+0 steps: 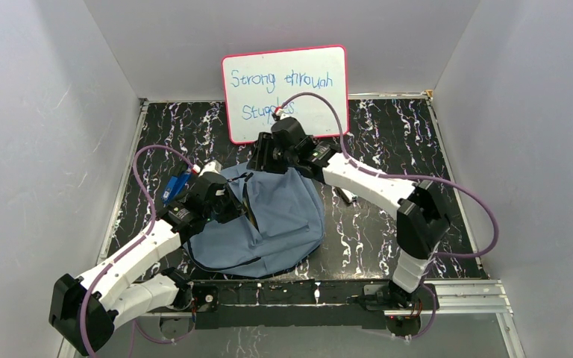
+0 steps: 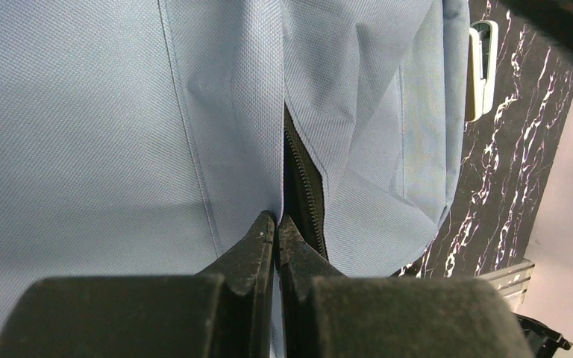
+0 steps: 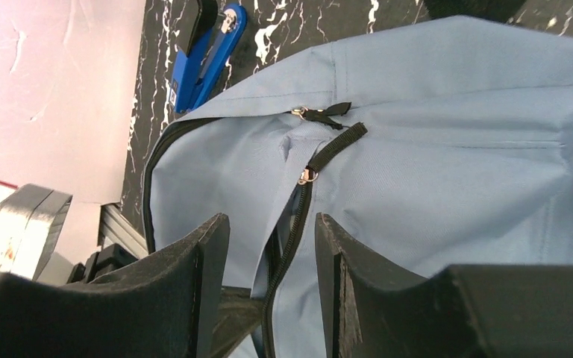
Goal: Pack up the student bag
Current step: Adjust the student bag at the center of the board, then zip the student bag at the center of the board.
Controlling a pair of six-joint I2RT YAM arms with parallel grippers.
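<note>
The student bag (image 1: pixel 276 224), grey-blue and floppy, lies flat mid-table. Its dark zipper (image 2: pixel 307 186) stands partly open. My left gripper (image 1: pixel 237 206) is on the bag's left part; in the left wrist view it (image 2: pixel 276 221) is shut, pinching the fabric edge beside the zipper. My right gripper (image 1: pixel 262 161) is at the bag's far edge. In the right wrist view it (image 3: pixel 272 224) is open, its jaws standing either side of the zipper line (image 3: pixel 295 224), below two zipper pulls (image 3: pixel 307 176). The bag's inside is mostly hidden.
A blue stapler (image 1: pixel 176 186) lies on the table left of the bag, also in the right wrist view (image 3: pixel 209 52). A pink-framed whiteboard (image 1: pixel 283 93) leans on the back wall. A small white object (image 1: pixel 347 195) lies right of the bag. The table is black marble (image 1: pixel 388 224).
</note>
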